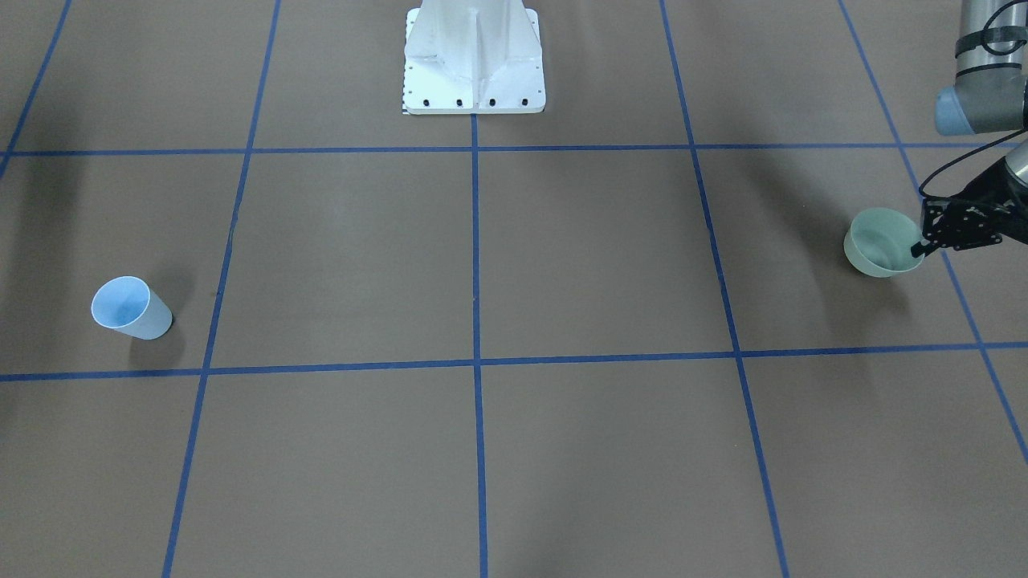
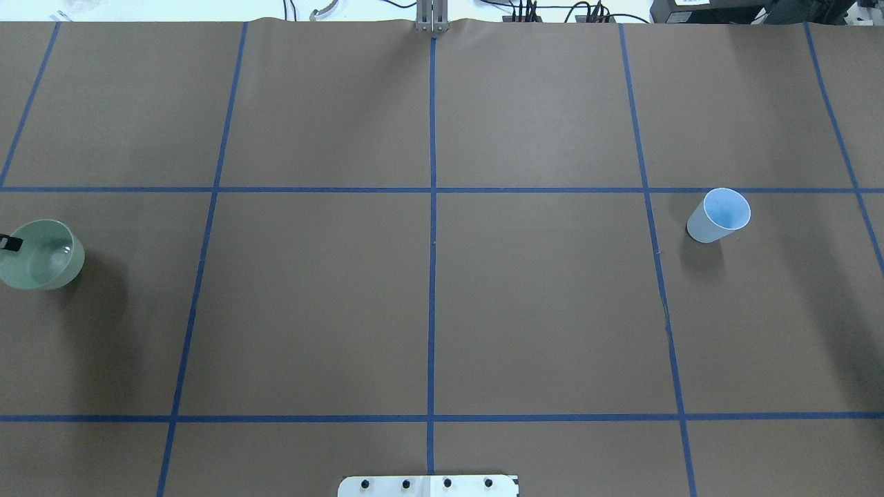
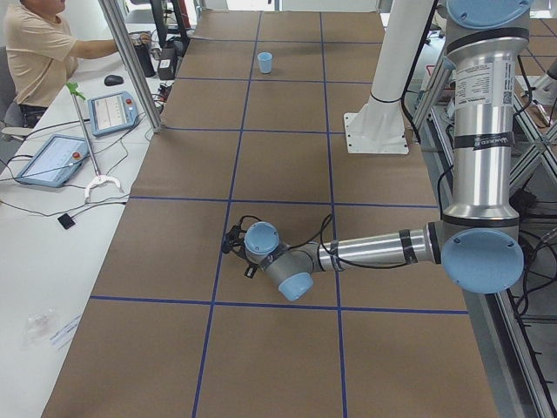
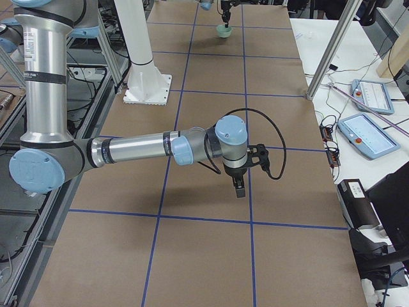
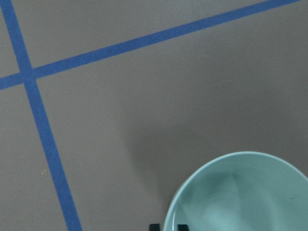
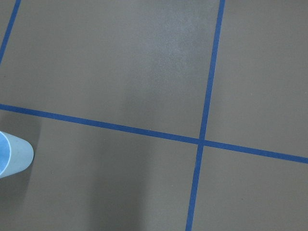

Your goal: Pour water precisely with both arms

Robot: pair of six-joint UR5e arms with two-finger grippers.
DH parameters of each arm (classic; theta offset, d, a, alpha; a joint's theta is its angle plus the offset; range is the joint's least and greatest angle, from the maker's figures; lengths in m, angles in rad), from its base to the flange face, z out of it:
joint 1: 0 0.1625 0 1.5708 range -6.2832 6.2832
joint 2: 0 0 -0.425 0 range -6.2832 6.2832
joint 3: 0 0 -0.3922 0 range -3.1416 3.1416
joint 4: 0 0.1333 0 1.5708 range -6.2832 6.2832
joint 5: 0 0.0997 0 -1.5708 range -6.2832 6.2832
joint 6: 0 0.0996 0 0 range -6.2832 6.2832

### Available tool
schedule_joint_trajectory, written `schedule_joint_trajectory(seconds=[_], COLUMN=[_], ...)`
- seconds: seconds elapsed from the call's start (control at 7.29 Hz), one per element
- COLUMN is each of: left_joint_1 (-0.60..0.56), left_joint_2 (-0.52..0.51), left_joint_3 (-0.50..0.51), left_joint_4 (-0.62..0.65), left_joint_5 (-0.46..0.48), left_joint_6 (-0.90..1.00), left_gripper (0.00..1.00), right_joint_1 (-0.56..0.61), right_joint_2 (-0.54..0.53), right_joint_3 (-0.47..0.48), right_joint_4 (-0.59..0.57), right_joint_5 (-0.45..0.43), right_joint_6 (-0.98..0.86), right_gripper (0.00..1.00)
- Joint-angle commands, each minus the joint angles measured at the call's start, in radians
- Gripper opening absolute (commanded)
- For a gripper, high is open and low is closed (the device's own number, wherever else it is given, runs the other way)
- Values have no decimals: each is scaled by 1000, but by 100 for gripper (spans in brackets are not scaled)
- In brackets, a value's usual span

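Green cup sits at the counter's left end, left pincer narrow astride its rim; gripping or not, can't tell. Blue cup stands well apart, nearer the right pincer, whose spread I can't tell.

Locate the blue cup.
In the overhead view the blue cup stands on the right side, just below the far tape line, opposite the green bowl at the left edge.
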Motion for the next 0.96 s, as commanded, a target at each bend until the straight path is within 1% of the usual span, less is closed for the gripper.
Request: schedule_joint_trajectory(seconds=[0.0,0.27,0.41,0.55,0.69,0.82], left_joint_1=[21,97,169,270,386,447], left_joint_2=[-158,-314,-394,-475,-560,-655], left_joint_3=[-16,-57,-62,-61,-61,-59], left_joint_4=[72,179,203,209,271,395], left_joint_5=[-23,-12,9,105,199,292], left_joint_6=[-125,-258,-359,-477,-561,-580], left_gripper=[0,0,0,0,0,0], right_joint_1=[0,0,0,0,0,0], right_joint_2=[-1,-2,-2,-4,-4,-4], right_joint_3=[-2,-2,-3,-3,-3,-8], right_joint_4=[0,0,0,0,0,0], right_joint_5=[0,0,0,0,0,0], right_joint_6=[0,2,2,3,3,3], right_gripper=[100,100,100,100,100,100])
